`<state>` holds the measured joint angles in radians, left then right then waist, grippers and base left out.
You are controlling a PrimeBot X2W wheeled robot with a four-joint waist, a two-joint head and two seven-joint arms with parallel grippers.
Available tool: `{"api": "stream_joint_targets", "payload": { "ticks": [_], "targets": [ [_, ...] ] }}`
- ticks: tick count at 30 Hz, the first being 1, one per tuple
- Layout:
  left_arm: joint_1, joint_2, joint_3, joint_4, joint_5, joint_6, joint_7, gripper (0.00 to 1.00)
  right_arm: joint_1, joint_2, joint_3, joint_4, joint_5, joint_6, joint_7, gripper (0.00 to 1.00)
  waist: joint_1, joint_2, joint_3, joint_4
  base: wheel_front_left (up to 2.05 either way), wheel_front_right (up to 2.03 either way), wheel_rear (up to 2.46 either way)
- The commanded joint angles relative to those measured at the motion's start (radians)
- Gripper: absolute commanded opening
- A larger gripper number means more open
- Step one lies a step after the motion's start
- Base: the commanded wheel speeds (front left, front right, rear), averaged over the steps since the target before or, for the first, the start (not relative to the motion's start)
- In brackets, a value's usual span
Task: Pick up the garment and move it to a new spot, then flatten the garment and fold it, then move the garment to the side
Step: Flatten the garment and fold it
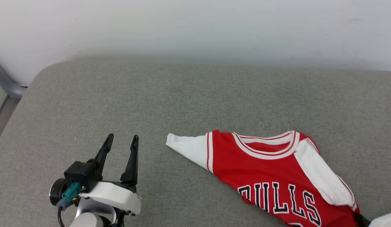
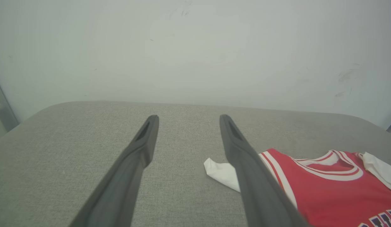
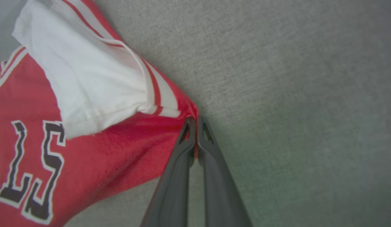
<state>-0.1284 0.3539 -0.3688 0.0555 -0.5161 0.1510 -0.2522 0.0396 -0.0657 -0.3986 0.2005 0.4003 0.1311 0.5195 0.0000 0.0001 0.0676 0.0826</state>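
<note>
**Right end effector [image 3: 197, 119] pinches the garment's [image 3: 119, 151] edge**

Head view: the garment lies low and right on the grey fabric surface [image 1: 182, 94]. The left end effector [image 1: 123, 136] is beside it, spread and empty.

Left wrist view: a white sleeve [image 2: 220, 171] lies by its fingers.

Right wrist view: closed fingers clamp red cloth below the other sleeve [image 3: 97, 91]. The garment looks light and limp, so a second hold near the free sleeve should curb sagging.
</note>
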Motion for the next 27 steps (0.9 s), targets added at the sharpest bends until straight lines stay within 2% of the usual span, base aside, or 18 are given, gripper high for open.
{"api": "stream_joint_targets", "payload": {
  "ticks": [1, 3, 4, 5, 11, 16, 21, 27],
  "targets": [
    [0.008, 0.003, 0.000, 0.001, -0.003, 0.004, 0.003, 1.00, 0.014, 0.008, -0.003, 0.000, -0.003, -0.001, -0.008, 0.00, 0.0000, -0.0001, -0.002, -0.001, 0.00, 0.00, 0.00],
    [0.012, 0.004, -0.001, 0.002, -0.005, 0.006, 0.005, 1.00, 0.050, 0.013, -0.011, 0.000, 0.009, -0.001, -0.015, 0.35, 0.0000, -0.0001, -0.006, -0.002, 0.00, 0.00, 0.00],
    [0.015, 0.004, -0.002, 0.003, -0.005, 0.007, 0.006, 1.00, 0.067, 0.015, -0.005, 0.001, 0.020, -0.001, -0.026, 0.64, 0.0000, -0.0001, -0.008, -0.002, 0.00, 0.00, 0.00],
    [0.018, 0.004, -0.003, 0.005, -0.004, 0.008, 0.007, 1.00, 0.075, 0.015, 0.002, 0.000, 0.028, -0.001, -0.052, 1.00, 0.0000, -0.0001, -0.012, -0.003, 0.00, 0.00, 0.00],
    [0.034, 0.004, -0.010, 0.010, -0.011, 0.012, 0.010, 1.00, 0.098, 0.016, 0.093, -0.045, 0.010, -0.001, -0.252, 1.00, 0.0000, -0.0001, -0.039, -0.003, 0.00, 0.00, 0.00],
    [0.048, 0.008, -0.017, 0.006, -0.012, 0.018, 0.018, 1.00, 0.120, 0.016, 0.156, -0.141, -0.048, -0.001, -0.308, 1.00, 0.0000, -0.0001, -0.062, -0.003, 0.00, 0.00, 0.00],
    [0.055, 0.011, -0.019, -0.001, -0.012, 0.025, 0.022, 1.00, 0.084, 0.005, 0.228, -0.231, -0.115, -0.001, -0.224, 1.00, 0.0000, -0.0001, -0.067, -0.004, 0.00, 0.00, 0.00],
    [0.023, 0.009, -0.025, -0.015, -0.009, 0.017, 0.022, 1.00, -0.044, -0.103, 0.345, -0.204, -0.113, -0.001, 0.003, 1.00, 0.0000, -0.0001, -0.025, 0.011, 0.00, 0.00, 0.00]
  ]
}}
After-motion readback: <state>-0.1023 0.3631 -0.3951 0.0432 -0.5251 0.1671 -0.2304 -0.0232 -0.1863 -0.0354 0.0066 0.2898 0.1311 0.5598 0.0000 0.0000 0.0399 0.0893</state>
